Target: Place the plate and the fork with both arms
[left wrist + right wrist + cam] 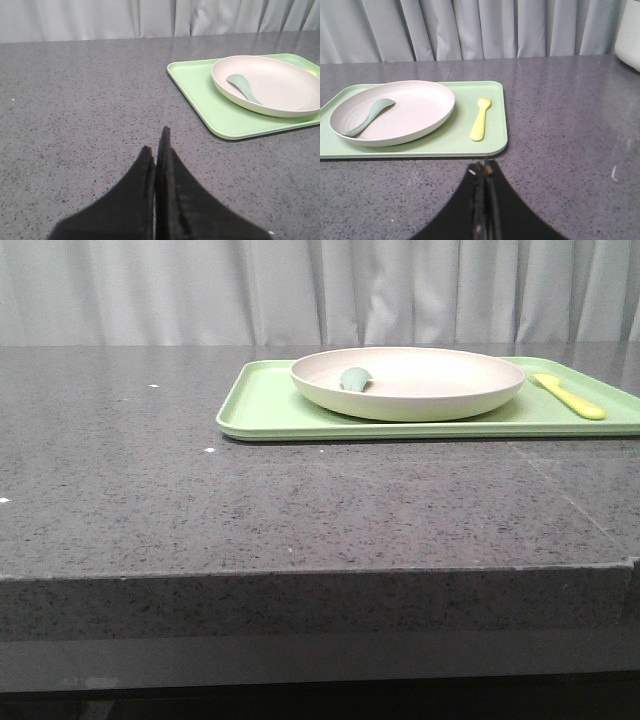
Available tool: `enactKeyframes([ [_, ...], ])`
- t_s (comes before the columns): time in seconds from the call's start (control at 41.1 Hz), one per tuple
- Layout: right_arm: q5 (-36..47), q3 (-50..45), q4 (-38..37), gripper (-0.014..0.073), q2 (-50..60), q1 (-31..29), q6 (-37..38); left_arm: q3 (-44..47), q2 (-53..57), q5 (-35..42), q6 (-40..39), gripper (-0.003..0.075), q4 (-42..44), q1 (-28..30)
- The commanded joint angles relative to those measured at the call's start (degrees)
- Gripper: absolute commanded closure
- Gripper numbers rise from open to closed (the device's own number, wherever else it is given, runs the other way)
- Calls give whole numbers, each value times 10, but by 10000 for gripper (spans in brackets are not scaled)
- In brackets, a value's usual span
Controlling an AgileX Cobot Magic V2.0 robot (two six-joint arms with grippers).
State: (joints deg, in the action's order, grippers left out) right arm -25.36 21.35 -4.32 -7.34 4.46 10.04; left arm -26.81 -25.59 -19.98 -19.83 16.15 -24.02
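Both hands hover high over the bare granite counter (pixel 300 510), the left hand (pixel 157 150) and right hand (pixel 485 172) each pressed closed on nothing, well short of the light-green tray (pixel 262 410). On that tray rest the plate (pixel 420 380), with a grey-green utensil (pixel 243 86) lying in it, and just beside it the fork (pixel 480 119), so this looks like the start or the finish; any grasp would first need the fingers parted. Open counter surrounds the tray's near edge, giving free approach.
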Motion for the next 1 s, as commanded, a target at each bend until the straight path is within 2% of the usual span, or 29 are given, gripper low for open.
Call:
enactKeyframes([
  [0.0, 47, 16, -5, 655, -7, 0, -4, -16, -1, 45, -1, 739, -1, 1],
  [0.146, 47, 16, -5, 655, -7, 0, -4, -4, -1, 51, 6, 739, -16, 1],
  [0.316, 47, 16, -5, 655, -7, 0, -4, 25, 2, 105, 160, 739, -140, 1],
  [0.462, 47, 16, -5, 655, -7, 0, -4, 61, 29, 154, 165, 739, -147, 9],
  [0.559, 47, 16, -5, 655, -7, 0, -4, 86, 65, 153, 165, 739, -162, 46],
  [0.802, 47, 16, -5, 655, -7, 0, -4, 177, 184, 150, 165, 739, -168, 179],
  [0.972, 47, 16, -5, 655, -7, 0, -4, 240, 254, 150, 165, 739, -168, 225],
])
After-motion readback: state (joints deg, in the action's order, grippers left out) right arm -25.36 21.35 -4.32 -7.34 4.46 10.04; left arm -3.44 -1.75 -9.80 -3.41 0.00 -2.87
